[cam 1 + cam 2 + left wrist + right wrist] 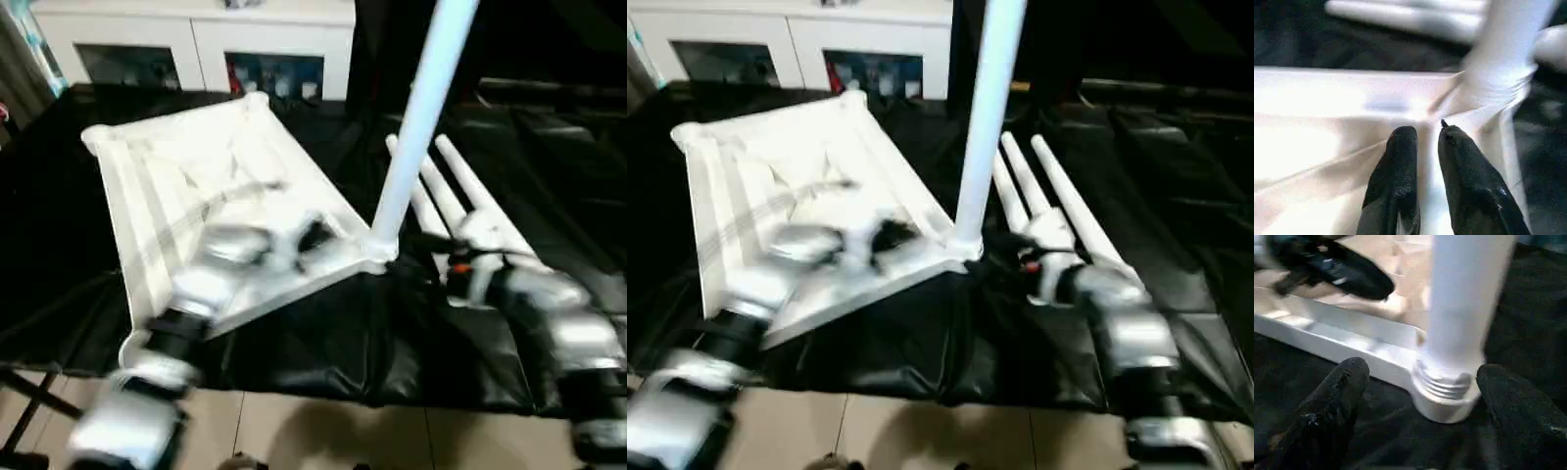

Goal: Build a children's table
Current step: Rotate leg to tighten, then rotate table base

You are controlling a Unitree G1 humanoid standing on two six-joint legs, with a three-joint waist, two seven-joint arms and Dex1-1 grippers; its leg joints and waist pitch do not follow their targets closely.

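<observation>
1. Right wrist view: right pincer (1418,396) gapes wide around the upright leg (1462,308), touching nothing.
2. Leg stands in the upturned tabletop (196,186)'s corner socket (1442,394).
3. Left pincer (1422,142), fingers slightly parted, hovers over the tabletop's ribs.
4. Spare legs (460,191) lie beside it.

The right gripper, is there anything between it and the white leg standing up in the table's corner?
No. In the right wrist view the right gripper has its fingers spread wide on either side of the standing leg, at the threaded base in the tabletop corner. Nothing visible lies between.
</observation>
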